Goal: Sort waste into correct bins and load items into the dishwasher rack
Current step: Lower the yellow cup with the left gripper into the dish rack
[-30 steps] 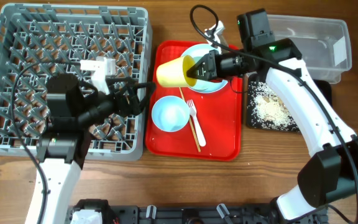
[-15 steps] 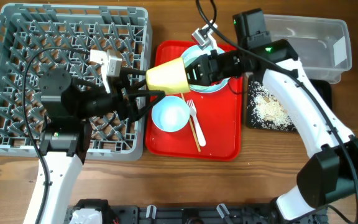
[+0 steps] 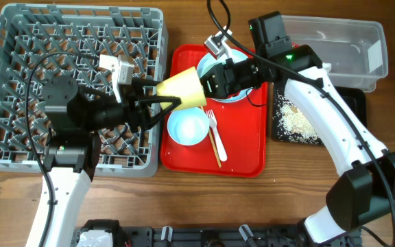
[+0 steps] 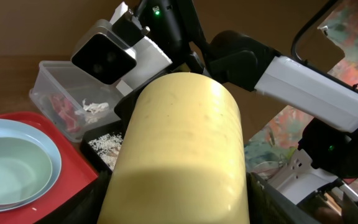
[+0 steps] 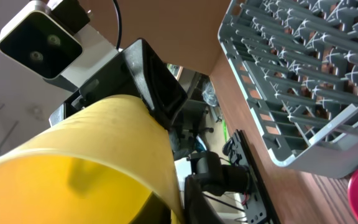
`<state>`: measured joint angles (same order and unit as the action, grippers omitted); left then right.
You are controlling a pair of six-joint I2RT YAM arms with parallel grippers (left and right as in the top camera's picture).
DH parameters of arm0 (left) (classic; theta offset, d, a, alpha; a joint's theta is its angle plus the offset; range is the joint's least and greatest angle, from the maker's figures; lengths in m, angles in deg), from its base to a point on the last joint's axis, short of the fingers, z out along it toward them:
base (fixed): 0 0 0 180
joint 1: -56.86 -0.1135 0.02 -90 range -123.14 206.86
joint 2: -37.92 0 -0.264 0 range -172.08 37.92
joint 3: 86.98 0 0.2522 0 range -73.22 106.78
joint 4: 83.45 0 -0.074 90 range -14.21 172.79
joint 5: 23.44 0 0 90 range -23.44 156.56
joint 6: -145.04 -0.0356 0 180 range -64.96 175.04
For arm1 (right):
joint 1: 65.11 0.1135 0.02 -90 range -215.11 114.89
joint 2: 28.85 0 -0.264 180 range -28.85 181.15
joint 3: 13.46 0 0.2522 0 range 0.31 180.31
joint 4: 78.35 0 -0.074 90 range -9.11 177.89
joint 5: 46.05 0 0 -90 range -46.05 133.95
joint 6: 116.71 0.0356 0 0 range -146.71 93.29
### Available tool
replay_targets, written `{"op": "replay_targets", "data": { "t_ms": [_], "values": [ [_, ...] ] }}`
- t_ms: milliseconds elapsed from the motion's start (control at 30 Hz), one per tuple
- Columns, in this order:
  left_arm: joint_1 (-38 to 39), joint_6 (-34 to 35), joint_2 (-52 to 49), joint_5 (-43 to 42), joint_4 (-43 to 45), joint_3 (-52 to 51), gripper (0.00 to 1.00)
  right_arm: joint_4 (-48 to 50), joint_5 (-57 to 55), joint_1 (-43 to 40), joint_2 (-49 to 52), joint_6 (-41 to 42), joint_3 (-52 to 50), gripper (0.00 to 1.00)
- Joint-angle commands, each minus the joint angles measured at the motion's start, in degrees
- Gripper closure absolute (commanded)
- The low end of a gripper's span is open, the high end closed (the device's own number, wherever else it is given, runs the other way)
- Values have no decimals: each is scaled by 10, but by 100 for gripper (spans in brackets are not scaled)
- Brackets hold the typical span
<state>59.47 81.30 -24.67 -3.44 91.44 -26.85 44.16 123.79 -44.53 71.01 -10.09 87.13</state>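
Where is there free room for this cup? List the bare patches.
Free: far-left rows of the rack; near right corner of the red tray, beside the chopsticks. Crowded: tray's left, with light blue bowl, fork, and left tool and right tool at the yellow cup.

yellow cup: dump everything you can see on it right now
The cup is plain yellow, smooth and matte, plastic by the look, tapering from a wide mouth to a narrower base. It is off the table, lying on its side in the air over the left edge of the red tray, next to the rack. The right gripper grips the mouth end. The base points at the left gripper, whose spread fingers straddle it; contact there cannot be told. No dents or marks show.
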Motion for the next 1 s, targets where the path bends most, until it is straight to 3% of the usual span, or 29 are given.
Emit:
{"op": "replay_targets", "data": {
  "t_ms": [0,33,167,267,367,433,600,800,967],
  "values": [
    [-2,-3,-1,-7,2,7,44,2,17,3,-3,1,8,81],
    [-2,-3,-1,-7,2,7,46,2,17,3,-3,1,8,79],
    [-10,-13,-1,6,-15,7,51,1,-26,-4,-3,9,8,53],
    [-40,-109,-1,58,-138,7,50,-10,-164,-29,-3,33,8,44],
    [-80,-133,-1,118,-216,7,47,-58,-354,-59,-3,13,8,41],
    [-118,-141,0,133,-253,7,58,-111,-432,-75,-6,-19,9,41],
    [-185,-141,0,238,-339,10,96,-202,-576,-110,-50,-49,9,40],
    [-202,-141,0,511,-576,141,96,-243,-601,-171,-99,-62,9,40],
    [-202,-137,-11,677,-667,167,96,-244,-601,-176,-99,-66,9,40]
  ]
}}
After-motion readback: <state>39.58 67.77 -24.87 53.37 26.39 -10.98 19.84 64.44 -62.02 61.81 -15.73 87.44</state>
